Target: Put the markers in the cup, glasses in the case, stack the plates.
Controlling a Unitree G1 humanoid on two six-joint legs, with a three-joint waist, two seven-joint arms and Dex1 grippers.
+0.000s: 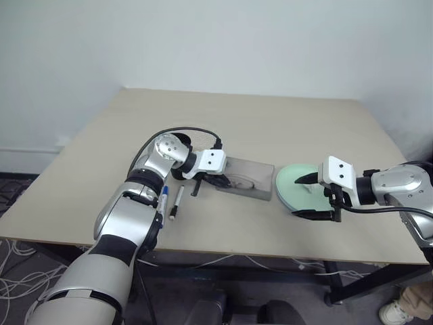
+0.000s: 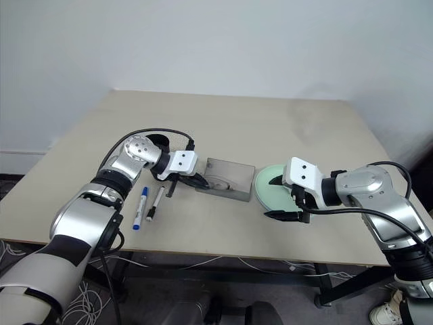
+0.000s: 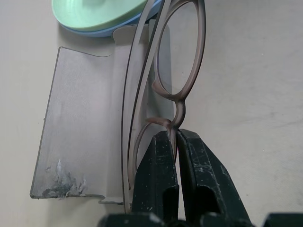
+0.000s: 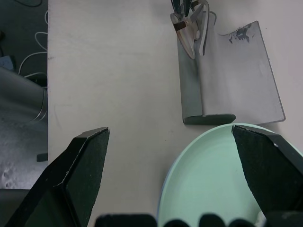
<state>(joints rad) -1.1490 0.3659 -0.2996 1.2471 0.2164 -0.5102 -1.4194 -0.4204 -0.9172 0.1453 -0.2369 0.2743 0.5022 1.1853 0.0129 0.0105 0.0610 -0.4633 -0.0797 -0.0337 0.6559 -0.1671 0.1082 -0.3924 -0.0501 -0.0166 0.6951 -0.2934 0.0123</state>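
Your left claw (image 3: 176, 156) grips the thin dark wire-framed glasses (image 3: 182, 56) by the bridge over the open grey case (image 3: 80, 127). Your right claw (image 4: 170, 175) gapes empty above the mint green plate (image 4: 213, 179), already stacked on the light blue one. Both white marker pens (image 2: 147, 203) lie uncupped on the worktop (image 2: 223, 122).

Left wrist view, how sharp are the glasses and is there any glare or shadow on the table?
In the left wrist view the glasses are crisp, pinched at the bridge by the left gripper, with no glare on the lenses; the case is sharp too. In the left eye view lighting is soft and even, with only faint shadows on the table.
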